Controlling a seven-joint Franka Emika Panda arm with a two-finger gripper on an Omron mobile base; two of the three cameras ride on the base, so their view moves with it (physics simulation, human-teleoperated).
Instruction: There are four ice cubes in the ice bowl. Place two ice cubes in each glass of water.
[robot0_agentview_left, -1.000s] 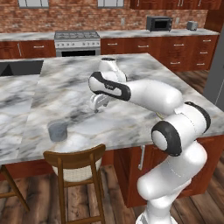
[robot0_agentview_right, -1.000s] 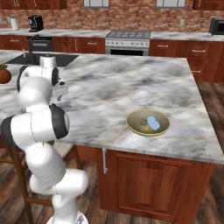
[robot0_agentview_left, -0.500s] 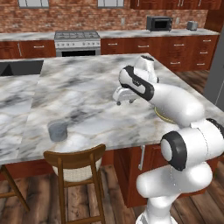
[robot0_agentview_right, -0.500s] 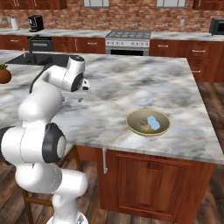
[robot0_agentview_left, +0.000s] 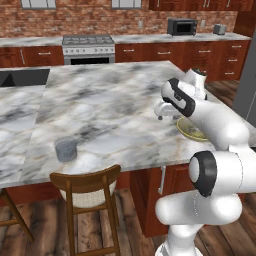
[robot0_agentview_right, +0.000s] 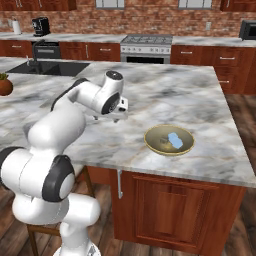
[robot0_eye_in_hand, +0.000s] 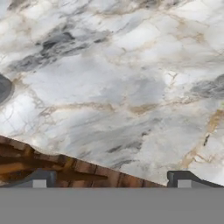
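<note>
Gripper (robot0_agentview_right: 118, 116) hanging empty over bare desk (robot0_agentview_right: 165, 90), fingers (robot0_eye_in_hand: 39, 178) spread wide, heading for bowl (robot0_agentview_right: 169, 140) just beside, ice cubes (robot0_agentview_right: 175, 140) lying inside, glass (robot0_agentview_left: 66, 149) waiting well apart.

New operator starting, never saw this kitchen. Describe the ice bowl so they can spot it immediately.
Start at the marble island counter in the middle of the kitchen and go to its near edge on the robot's right, above the wooden cabinet door. The ice bowl sits there: wide, shallow, yellowish-tan, with pale blue ice cubes inside. The grey-blue glass on the same counter is narrower and taller.
</note>
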